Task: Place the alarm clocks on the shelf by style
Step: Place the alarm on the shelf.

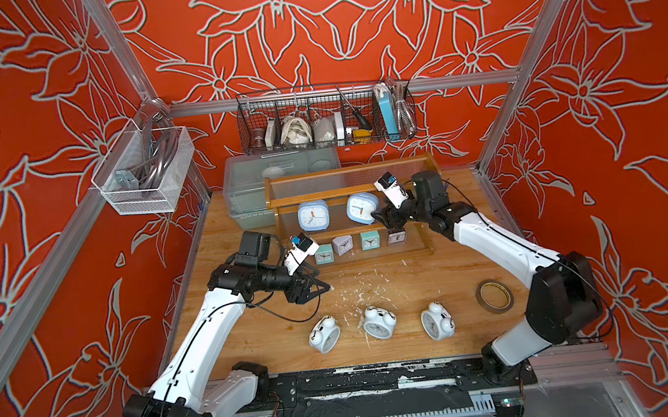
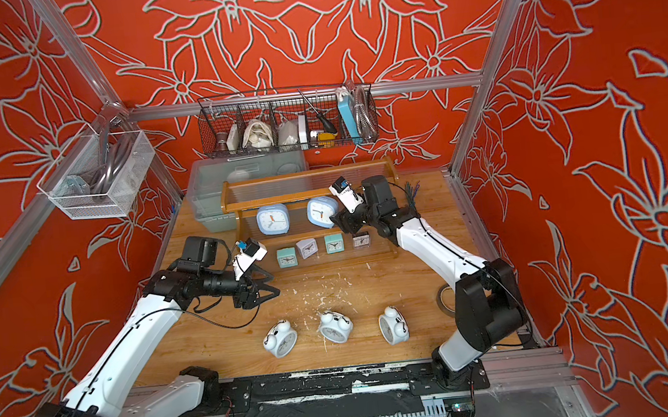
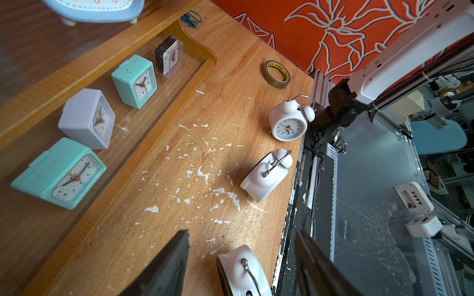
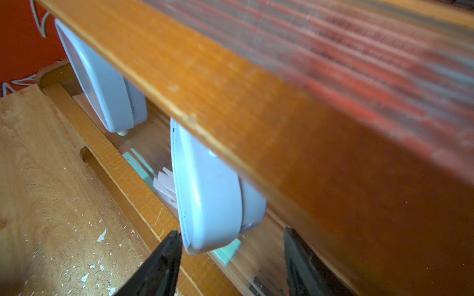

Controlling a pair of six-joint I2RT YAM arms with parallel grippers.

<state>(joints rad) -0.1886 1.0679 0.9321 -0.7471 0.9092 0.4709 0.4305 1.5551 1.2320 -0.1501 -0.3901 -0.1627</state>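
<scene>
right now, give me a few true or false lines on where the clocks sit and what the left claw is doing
The three white bell clocks are on the table. True.
The four small cube clocks sit on the top tier of the shelf. False: lowest tier.
Two light-blue clocks stand on the middle tier. True.
The left claw grips a white clock. False: it hangs open and empty.
The tape roll is on the shelf. False: on the table.

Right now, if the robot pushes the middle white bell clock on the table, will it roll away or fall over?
It would probably tip before rolling: the middle white bell clock carries two bells and a wire handle on top. Its smooth, rounded shell might slip when squeezed. It looks small, so likely light.
</scene>
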